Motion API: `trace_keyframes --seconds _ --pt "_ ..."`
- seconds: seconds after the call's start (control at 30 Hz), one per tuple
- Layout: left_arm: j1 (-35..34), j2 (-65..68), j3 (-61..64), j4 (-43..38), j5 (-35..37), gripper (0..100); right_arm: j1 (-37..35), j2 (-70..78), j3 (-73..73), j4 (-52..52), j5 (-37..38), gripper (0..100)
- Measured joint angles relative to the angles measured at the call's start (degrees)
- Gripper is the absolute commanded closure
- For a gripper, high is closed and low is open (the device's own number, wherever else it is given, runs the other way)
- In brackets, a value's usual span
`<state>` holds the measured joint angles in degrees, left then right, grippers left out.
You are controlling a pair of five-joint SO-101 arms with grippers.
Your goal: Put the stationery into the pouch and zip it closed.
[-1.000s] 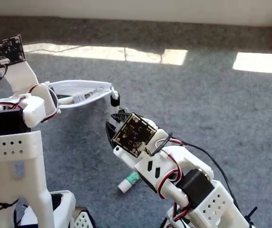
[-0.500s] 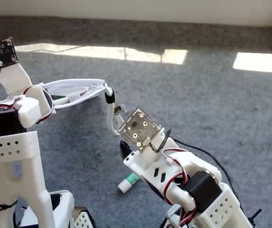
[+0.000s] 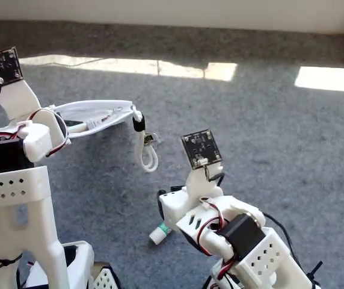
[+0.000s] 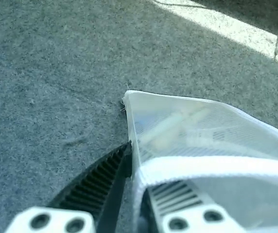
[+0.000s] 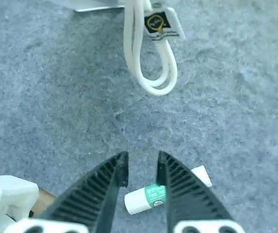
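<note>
Grey carpeted table [image 3: 268, 120]; left gripper [image 4: 131, 162] fingers pinch pouch [image 4: 202, 126] edge.
Right gripper [image 5: 142, 170] fingers narrowly spread over tube [image 5: 145, 198]: lower astride its middle.

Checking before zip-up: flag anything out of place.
One white-and-green stick lies loose on the carpet under the open right tool, outside the pouch. The left tool grips the pouch, its cord loop trailing out.

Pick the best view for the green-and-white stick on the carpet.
Right wrist view: the stick lies close by the open right gripper, one finger crossing it. High view: its end pokes out beside the right arm. Left wrist view faces the pouch.
</note>
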<state>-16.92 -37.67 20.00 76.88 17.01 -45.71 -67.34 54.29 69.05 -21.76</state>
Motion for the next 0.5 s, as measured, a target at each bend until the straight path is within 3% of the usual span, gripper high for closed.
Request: trace_keyframes --seconds 0.1,0.5 --pt "0.0 0.0 0.0 0.0 0.0 99 0.0 0.4 0.1 0.1 -4.1 71.1" --pt "0.0 0.0 0.0 0.0 0.0 99 0.0 29.7 -1.7 0.1 -16.9 71.1"
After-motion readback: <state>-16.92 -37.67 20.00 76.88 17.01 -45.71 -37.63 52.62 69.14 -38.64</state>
